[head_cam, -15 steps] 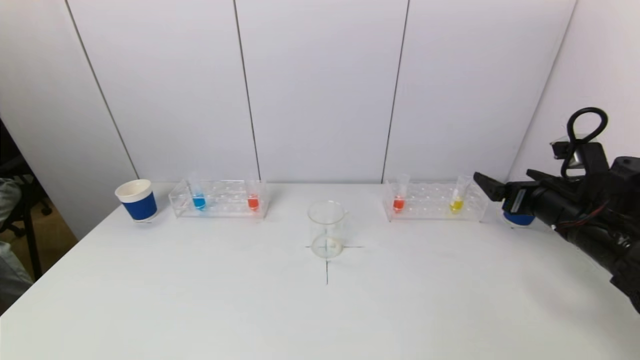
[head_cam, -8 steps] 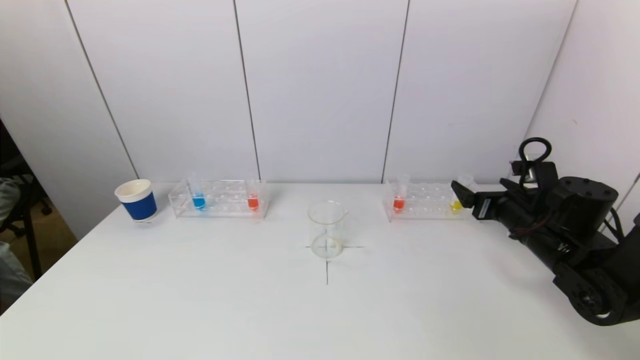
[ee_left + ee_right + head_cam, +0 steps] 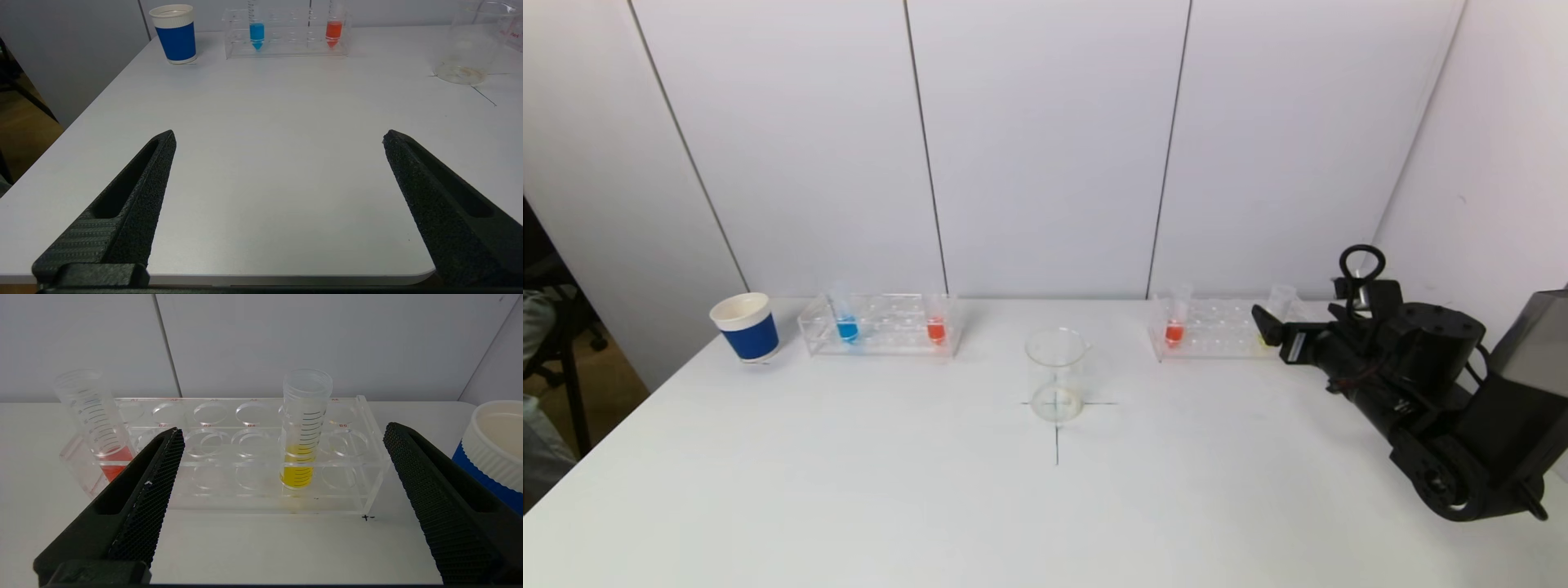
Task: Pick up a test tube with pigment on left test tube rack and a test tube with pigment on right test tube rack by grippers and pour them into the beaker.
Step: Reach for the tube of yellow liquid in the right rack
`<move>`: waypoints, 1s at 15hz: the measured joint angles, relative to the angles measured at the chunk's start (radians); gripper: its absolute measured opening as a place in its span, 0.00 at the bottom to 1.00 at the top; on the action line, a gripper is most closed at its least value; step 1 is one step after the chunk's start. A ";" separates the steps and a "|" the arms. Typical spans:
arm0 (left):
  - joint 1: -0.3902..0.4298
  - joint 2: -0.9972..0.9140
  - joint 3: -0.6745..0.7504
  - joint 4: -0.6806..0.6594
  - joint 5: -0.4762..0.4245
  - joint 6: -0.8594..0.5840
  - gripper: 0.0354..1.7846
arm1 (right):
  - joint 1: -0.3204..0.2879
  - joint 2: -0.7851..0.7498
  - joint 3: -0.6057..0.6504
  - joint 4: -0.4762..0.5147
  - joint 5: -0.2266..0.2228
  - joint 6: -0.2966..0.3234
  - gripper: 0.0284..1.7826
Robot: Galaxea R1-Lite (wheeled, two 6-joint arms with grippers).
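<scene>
both grippers wide | right gripper (image 3: 282,433) facing yellow tube (image 3: 304,428)

Two clear acrylic test tube racks stand at the far side: the left rack (image 3: 880,325) and the right rack (image 3: 1217,328). Four clear plastic test tubes with pigment: one blue (image 3: 846,323), two orange-red (image 3: 936,324) (image 3: 1174,327), one yellow (image 3: 303,433). One clear glass beaker (image 3: 1057,374). Seemingly two blue paper cups with white rims (image 3: 745,327) (image 3: 495,451).
</scene>
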 joint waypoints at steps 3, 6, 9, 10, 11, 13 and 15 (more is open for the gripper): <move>0.000 0.000 0.000 0.000 0.000 -0.001 0.99 | -0.007 0.020 -0.022 0.000 -0.002 0.000 0.99; 0.000 0.000 0.000 0.000 0.000 -0.001 0.99 | -0.014 0.042 -0.050 0.000 -0.003 -0.002 0.99; 0.000 0.000 0.000 0.000 0.000 0.000 0.99 | -0.023 0.070 -0.080 0.000 -0.003 -0.001 0.99; 0.000 0.000 0.000 0.000 0.000 0.000 0.99 | -0.027 0.080 -0.089 0.001 -0.003 -0.001 0.99; 0.000 0.000 0.000 0.000 0.000 -0.001 0.99 | -0.030 0.087 -0.095 0.000 -0.003 -0.001 0.99; 0.000 0.000 0.000 0.000 0.000 0.000 0.99 | -0.034 0.101 -0.109 0.000 -0.002 -0.001 0.99; 0.000 0.000 0.000 0.000 0.000 0.000 0.99 | -0.035 0.112 -0.122 0.002 -0.002 -0.001 0.99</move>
